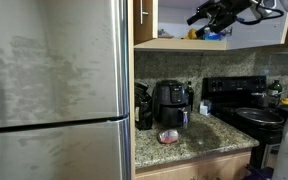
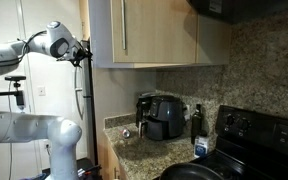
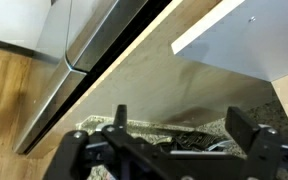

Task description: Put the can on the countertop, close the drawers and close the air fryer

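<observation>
The pinkish-red and white can (image 1: 169,136) sits on the speckled granite countertop (image 1: 219,135) in front of the black air fryer (image 1: 171,104). The air fryer (image 2: 164,116) stands against the back wall. My gripper (image 1: 220,14) hangs high up, level with the open upper cabinet, far above the can. In the wrist view the gripper (image 3: 181,128) is open with nothing between its fingers, and the counter lies far below. A pale wooden cabinet door (image 1: 144,20) stands edge-on beside the shelf. In an exterior view the upper door (image 2: 154,30) with its bar handle faces the camera.
A tall stainless-steel fridge (image 1: 54,90) fills the space next to the counter. A black stove (image 1: 246,100) with a pan stands at the counter's other end. Yellow and blue items (image 1: 206,33) sit on the cabinet shelf. A dark bottle (image 2: 197,119) stands by the stove.
</observation>
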You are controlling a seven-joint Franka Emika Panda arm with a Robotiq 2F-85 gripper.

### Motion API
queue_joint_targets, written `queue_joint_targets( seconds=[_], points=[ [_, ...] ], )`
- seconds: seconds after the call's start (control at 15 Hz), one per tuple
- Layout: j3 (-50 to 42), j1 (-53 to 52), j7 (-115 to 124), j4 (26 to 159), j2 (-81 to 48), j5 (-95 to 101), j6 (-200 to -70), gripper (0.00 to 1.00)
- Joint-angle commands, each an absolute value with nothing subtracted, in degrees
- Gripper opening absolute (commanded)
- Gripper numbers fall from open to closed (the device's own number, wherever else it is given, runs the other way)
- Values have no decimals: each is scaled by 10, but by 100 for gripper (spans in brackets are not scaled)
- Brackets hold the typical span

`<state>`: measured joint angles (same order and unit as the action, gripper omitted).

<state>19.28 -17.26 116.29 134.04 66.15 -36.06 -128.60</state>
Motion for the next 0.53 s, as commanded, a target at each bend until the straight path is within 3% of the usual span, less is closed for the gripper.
queue_joint_targets(
  seconds=[0.0, 0.13, 0.2, 0.47],
  points=[
    [211, -146, 1163, 1264, 551, -456, -1385, 100],
    [222, -142, 1174, 1230, 504, -504, -1435, 100],
    [213, -146, 1160, 1277, 566, -477, -1397, 100],
    [214, -144, 1158, 1266, 551, -481, -1402, 100]
  ],
)
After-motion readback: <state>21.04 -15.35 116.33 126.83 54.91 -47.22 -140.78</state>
